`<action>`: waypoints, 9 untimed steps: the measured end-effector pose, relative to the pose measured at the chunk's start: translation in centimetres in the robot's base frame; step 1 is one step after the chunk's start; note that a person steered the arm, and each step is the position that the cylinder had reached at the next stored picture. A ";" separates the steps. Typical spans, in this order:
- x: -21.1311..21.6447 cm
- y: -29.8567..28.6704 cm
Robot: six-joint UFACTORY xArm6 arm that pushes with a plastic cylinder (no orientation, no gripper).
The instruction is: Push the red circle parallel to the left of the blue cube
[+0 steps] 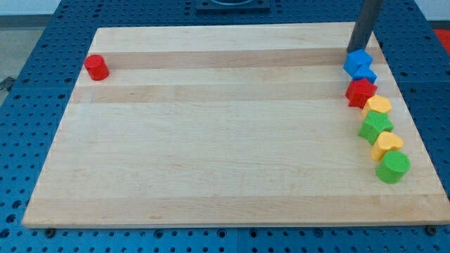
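Green round block (pixel 392 167): at the view's bottom right, last in a curvy row down the right side of the desk (pixel 211 140).
Lower yellow block (pixel 387 145): just above the green round one, touching it; looks like a heart.
Green bumpy block (pixel 375 126): next up the row, shaped a bit like a star.
Upper yellow block (pixel 378 105): touching the green bumpy one; looks like a hexagon.
Red bumpy block (pixel 360 92): right above that, star-like.
Lower blue block (pixel 367 74): peeking out behind the red bumpy one; shape hard to tell.
Blue cube (pixel 357 62): at the top of the row, far right.
My tip (pixel 356 50): down near the desk, behind the blue cube.
Fingers: none here, only a dark rod, so no open or shut to tell.
Red circle (pixel 96 67): far off at the view's top left, all alone, about level with the blue cube.
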State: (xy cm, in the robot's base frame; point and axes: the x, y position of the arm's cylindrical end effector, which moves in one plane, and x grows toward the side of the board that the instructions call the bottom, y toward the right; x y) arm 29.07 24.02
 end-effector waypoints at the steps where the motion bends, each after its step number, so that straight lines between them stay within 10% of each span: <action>1: -0.3 0.0; 2: -2.1 -3.5; 4: 7.7 -17.6; 7: 6.8 -54.0; 9: 4.7 -54.4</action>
State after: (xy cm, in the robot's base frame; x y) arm 33.80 -30.39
